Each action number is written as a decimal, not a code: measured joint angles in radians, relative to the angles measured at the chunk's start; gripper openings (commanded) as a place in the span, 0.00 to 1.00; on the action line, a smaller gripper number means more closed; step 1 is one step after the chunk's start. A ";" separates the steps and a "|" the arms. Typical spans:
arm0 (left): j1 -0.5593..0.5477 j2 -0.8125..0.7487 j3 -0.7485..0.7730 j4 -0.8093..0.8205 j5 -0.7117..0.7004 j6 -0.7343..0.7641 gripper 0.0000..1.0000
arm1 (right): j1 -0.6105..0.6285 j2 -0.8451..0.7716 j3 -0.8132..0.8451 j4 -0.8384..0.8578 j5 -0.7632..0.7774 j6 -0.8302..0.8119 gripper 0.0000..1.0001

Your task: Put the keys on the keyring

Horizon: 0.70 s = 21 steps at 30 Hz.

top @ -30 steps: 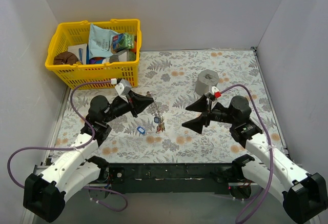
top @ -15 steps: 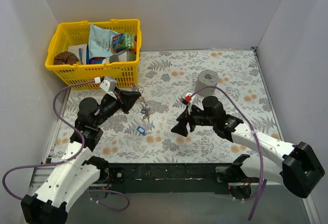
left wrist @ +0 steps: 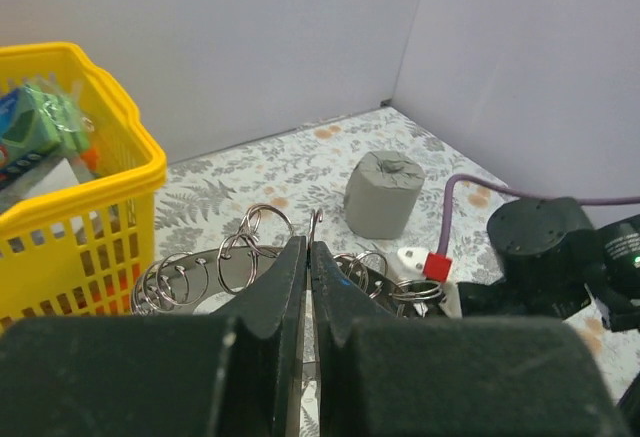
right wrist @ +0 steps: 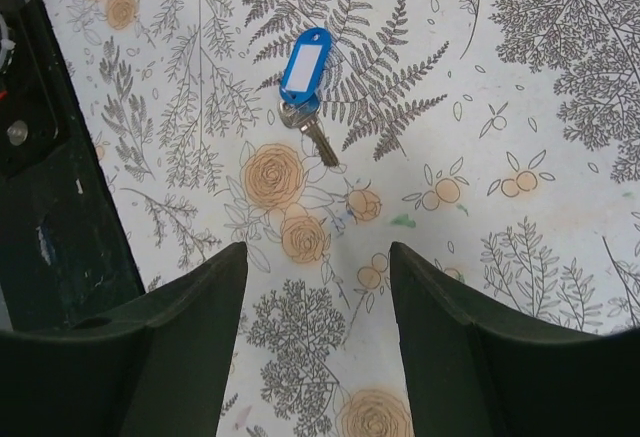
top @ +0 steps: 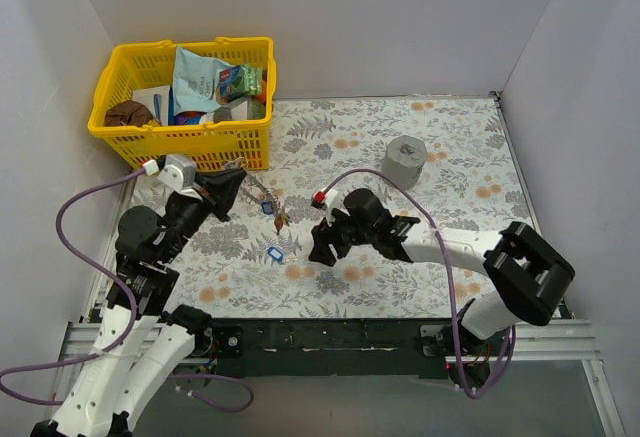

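Observation:
My left gripper [top: 234, 179] is shut on the keyring [top: 260, 194], a thin silvery loop strung with small rings, and holds it above the table. A blue-headed key [top: 268, 207] and a reddish one [top: 283, 220] hang from it. In the left wrist view the jaws [left wrist: 307, 257] pinch the wire of the keyring [left wrist: 255, 247]. A loose key with a blue tag [top: 275, 254] lies on the floral cloth. My right gripper [top: 320, 241] is open and empty just to the right of it. In the right wrist view the blue-tagged key [right wrist: 303, 62] lies ahead of the open gripper [right wrist: 310, 287].
A yellow basket [top: 130, 137] full of packets stands at the back left and shows in the left wrist view [left wrist: 115, 207]. A grey cylinder [top: 404, 160] stands at the back right, also in the left wrist view [left wrist: 383, 193]. White walls close in the table.
My left gripper has drawn back to the left, carrying the keyring and its hanging keys. My right arm has swung left and lower, ending open beside the blue-tagged key.

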 measured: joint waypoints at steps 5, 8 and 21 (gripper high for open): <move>0.000 -0.039 0.051 -0.037 -0.062 0.024 0.00 | 0.041 0.132 0.080 0.023 0.037 0.018 0.64; 0.000 -0.064 0.071 -0.040 -0.072 0.037 0.00 | 0.066 0.209 0.138 0.029 0.047 0.020 0.64; 0.000 -0.095 0.089 -0.025 -0.017 0.075 0.00 | 0.181 0.466 0.406 -0.010 0.163 0.005 0.54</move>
